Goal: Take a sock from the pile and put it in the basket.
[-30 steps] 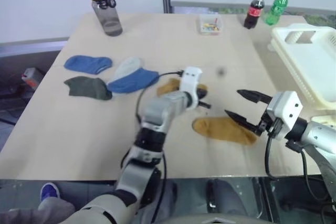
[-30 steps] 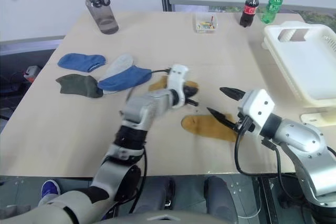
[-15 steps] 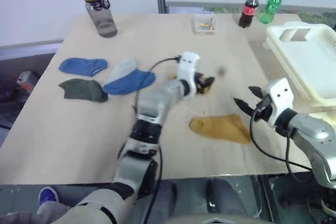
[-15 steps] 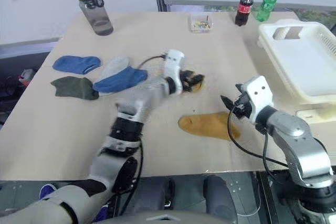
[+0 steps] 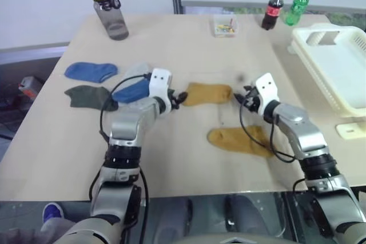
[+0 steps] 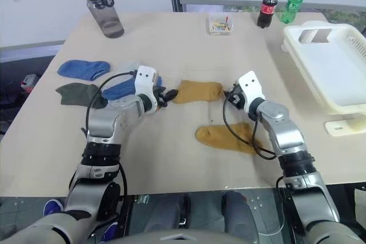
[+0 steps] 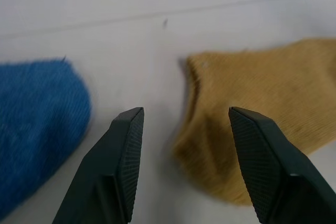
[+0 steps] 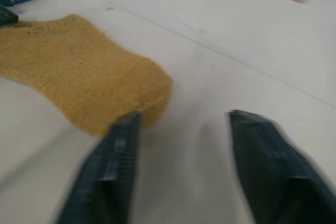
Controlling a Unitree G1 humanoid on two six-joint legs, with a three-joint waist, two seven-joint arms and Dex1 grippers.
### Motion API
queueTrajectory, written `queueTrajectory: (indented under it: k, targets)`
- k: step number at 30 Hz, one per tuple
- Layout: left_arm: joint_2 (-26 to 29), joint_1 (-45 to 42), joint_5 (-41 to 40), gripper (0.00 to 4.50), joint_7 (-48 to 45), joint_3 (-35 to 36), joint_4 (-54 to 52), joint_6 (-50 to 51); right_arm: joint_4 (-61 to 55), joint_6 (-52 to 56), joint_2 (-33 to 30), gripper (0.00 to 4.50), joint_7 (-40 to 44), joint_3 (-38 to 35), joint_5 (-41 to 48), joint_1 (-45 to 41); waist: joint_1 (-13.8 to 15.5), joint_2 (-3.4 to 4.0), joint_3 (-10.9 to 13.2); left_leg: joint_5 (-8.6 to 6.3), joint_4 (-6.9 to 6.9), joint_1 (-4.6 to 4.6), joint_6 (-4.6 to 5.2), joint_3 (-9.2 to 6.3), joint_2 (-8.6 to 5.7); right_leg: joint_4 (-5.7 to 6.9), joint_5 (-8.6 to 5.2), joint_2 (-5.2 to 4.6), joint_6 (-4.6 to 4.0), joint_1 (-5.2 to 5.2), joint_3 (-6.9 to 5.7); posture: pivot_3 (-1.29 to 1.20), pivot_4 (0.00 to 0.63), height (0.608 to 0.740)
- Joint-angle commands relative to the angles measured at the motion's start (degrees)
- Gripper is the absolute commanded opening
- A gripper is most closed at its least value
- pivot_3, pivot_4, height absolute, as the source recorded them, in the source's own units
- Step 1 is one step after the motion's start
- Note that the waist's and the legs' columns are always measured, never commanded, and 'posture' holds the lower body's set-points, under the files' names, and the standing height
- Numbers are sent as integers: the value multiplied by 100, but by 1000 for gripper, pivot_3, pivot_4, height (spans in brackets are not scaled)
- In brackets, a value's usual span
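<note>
The upper mustard sock (image 5: 208,93) is the landmark here: it lies flat on the desk (image 5: 183,158), stretched out between the two end effectors. The left end effector (image 5: 178,99) has let go of it and pulled back to its cuff end, on the side toward the blue sock (image 5: 132,90); its fingers (image 7: 122,166) stand apart with nothing between them, the cuff just ahead of their tips. The right end effector (image 5: 241,97) has swung in from the near side to the sock's other end. Its fingers are spread in the right wrist view, one tip at the toe edge, empty so far.

This looks like a handover by way of the desk: the left arm dropped the sock within reach, and the right arm is lining up to pinch it. The basket (image 5: 337,67) sits well off beyond the right end effector, away from the sock. A second mustard sock (image 5: 239,140) lies nearer the robot.
</note>
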Motion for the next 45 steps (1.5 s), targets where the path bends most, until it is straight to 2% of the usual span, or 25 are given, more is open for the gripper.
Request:
queueTrajectory:
  k: [1, 5, 6, 9, 11, 14, 18, 21, 24, 31, 32, 36, 39, 42, 45]
  targets:
    - [-59, 68, 39, 2795, 109, 93, 43, -180, 595, -405, 235, 666, 96, -25, -86, -294, -4, 0, 0, 0, -1, 0, -1, 0, 0, 1, 0, 0, 0, -1, 0, 0, 150, 740]
    - [-51, 104, -128, 2795, 14, 250, 79, -81, 457, -265, 353, 666, 306, -105, 55, -318, -15, 1, -1, 0, -1, 2, -1, 1, 1, 10, 1, -1, -1, -5, 3, 0, 150, 740]
    - [-57, 110, -172, 3330, 4, 290, 93, -54, 420, -249, 349, 600, 321, -115, 50, -306, -17, 1, -1, 0, -1, 2, -1, 2, 1, 12, 1, -1, -1, -6, 4, 0, 150, 740]
    - [-67, 102, -235, 4448, 4, 292, 132, 54, 221, -205, 312, 600, 406, -122, 65, -213, -20, 3, -2, 0, -1, 6, 0, 4, 1, 15, 1, -1, -1, -5, 7, 0, 150, 740]
    - [-83, 78, -266, 4448, 23, 287, 153, 73, 114, -157, 309, 600, 452, -147, 100, -171, -23, 3, -2, 0, -1, 11, 0, 6, 1, 22, 1, -1, -1, -5, 10, 0, 150, 740]
    - [-90, 67, -256, 4500, 20, 250, 168, 65, 30, -107, 285, 1319, 417, -169, 69, -141, -25, 3, -2, -4, 0, 19, 6, 8, 1, 37, 0, 0, -2, -5, 14, 0, 150, 740]
    - [-25, 108, -208, 4500, -40, 166, 211, 70, -361, 11, 185, 3046, 386, -260, 91, 10, -22, 3, -2, -9, 0, 22, 16, 11, 0, 41, 0, 0, -2, -5, 18, 0, 150, 740]
    - [4, 144, -160, 4500, -51, 82, 258, 64, -827, 81, 58, 3046, 485, -274, 129, 274, -21, 4, -2, -9, 0, 22, 16, 11, 0, 41, 0, 0, -2, -5, 18, 0, 150, 740]
    - [-65, 164, -141, 3655, -76, -11, 300, -1, -1292, 116, -44, 3084, 597, -262, 208, 580, -20, 5, -3, -11, 0, 25, 18, 14, 0, 42, 0, 0, -2, -5, 21, 0, 150, 740]
    - [-290, 128, -360, 316, -323, 162, 474, -224, -2271, 283, -320, 3084, 691, -348, 306, 1250, 29, 4, -4, -14, 2, 24, 23, 10, -6, 39, -1, -6, -1, 2, 14, 0, 150, 740]
    - [-325, 115, -493, 93, -366, 297, 459, -175, -2392, 296, -370, 3084, 703, -353, 317, 1331, 28, 4, -4, -14, 2, 25, 24, 8, -6, 35, -1, -7, -1, 5, 12, 0, 150, 740]
    - [-314, -96, -1510, 93, -588, 1266, 134, 438, -2953, 208, -679, 3084, 918, -341, 365, 1765, 10, -2, 0, -14, 2, 15, 25, 0, -4, 30, -1, -6, 0, 2, 2, 0, 150, 740]
    - [182, -278, -2000, 93, -749, 1731, -213, 937, -3274, 199, -870, 3084, 911, -449, 353, 2068, -38, -5, 3, -14, 2, 10, 24, 3, -1, 31, -1, -3, 0, -8, 5, 0, 150, 740]
    - [887, -560, -2277, 93, -968, 1857, -513, 1318, -3534, 251, -982, 3084, 862, -635, 426, 2319, -36, -6, 4, -14, 1, 10, 24, 3, 4, 34, -1, 2, -1, -9, 5, 0, 150, 740]
    - [1353, -1289, -2677, 93, -1026, 1893, -586, 2033, -3787, 348, -1032, 3084, 773, -851, 501, 2518, -1, -9, 5, -14, 2, 10, 24, 1, 3, 32, -2, 3, 0, -8, 4, 0, 150, 740]
